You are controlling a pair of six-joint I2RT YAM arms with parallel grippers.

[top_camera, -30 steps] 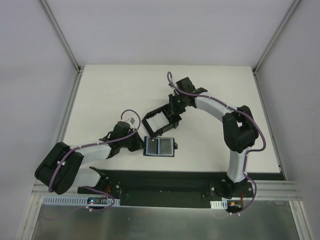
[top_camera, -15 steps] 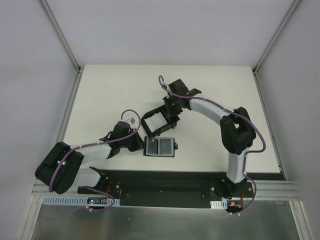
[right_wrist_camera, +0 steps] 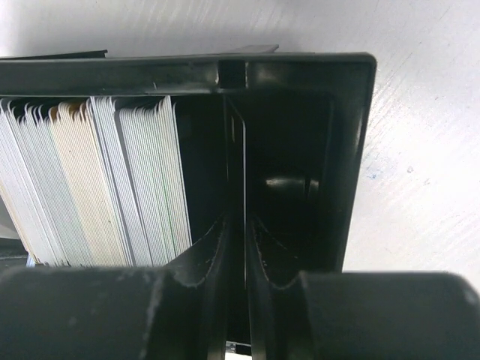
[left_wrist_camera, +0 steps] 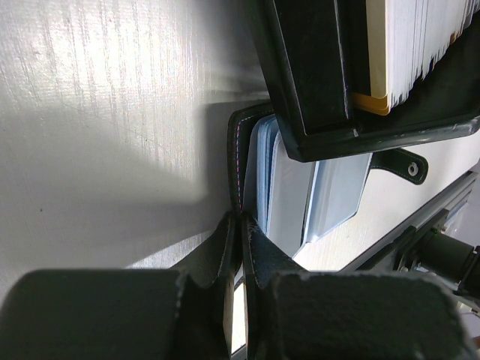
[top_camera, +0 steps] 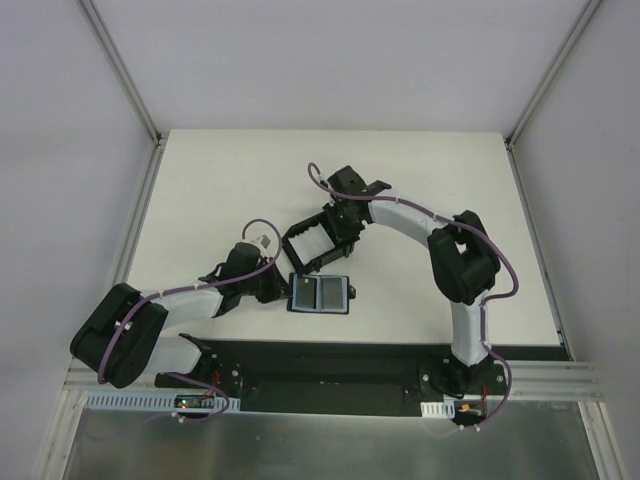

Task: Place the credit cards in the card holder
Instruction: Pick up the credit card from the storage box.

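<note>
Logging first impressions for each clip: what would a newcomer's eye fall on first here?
A packed row of pale credit cards stands on edge, filling one side of the black tray, with the right end effector dipped into the tray's other, darker side. Nearer the arms, at the table's centre, the card holder lies open with its bluish-grey inside up. Its left edge is pinched by the left end effector.

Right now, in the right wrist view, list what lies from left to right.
Credit cards → right gripper → tray's right wall → table
</note>
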